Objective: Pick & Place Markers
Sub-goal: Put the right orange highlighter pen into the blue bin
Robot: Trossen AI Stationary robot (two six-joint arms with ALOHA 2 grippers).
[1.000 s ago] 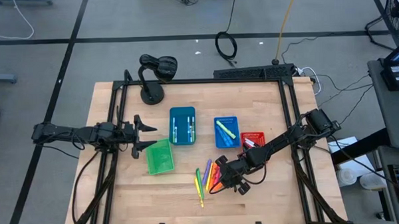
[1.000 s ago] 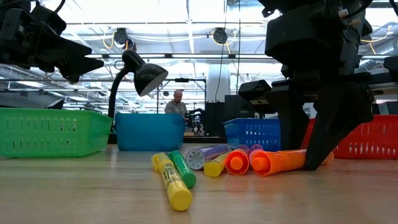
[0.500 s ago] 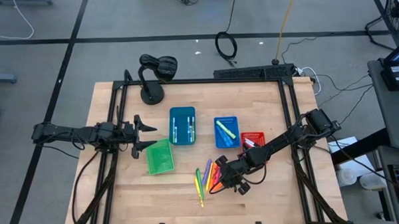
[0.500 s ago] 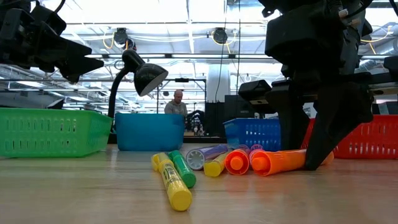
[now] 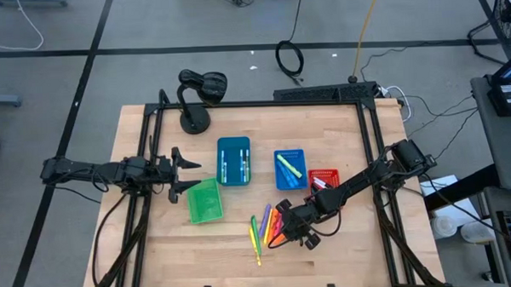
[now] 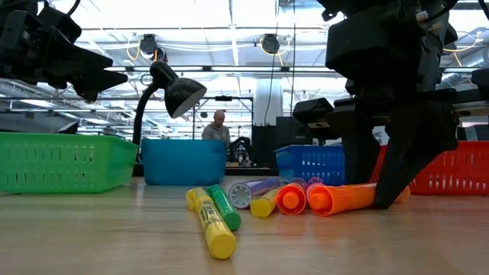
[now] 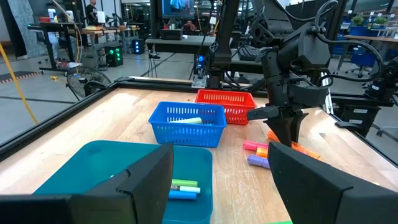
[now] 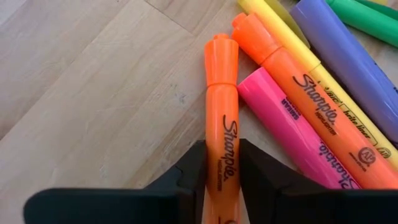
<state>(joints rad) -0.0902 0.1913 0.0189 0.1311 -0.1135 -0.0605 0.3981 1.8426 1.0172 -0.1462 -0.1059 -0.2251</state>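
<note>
Right gripper [image 8: 221, 171] clamped on an orange highlighter [image 8: 221, 134] lying on the table — grip visible in its wrist view — left gripper [image 5: 181, 173] spread, empty.

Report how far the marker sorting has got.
Done: markers already lie in the teal bin and a yellow one in the blue bin. In hand: the right hand is closed on an orange highlighter that lies on the table. Left: the loose pile of highlighters beside it. The green bin looks empty; the left hand waits open beside it.
</note>
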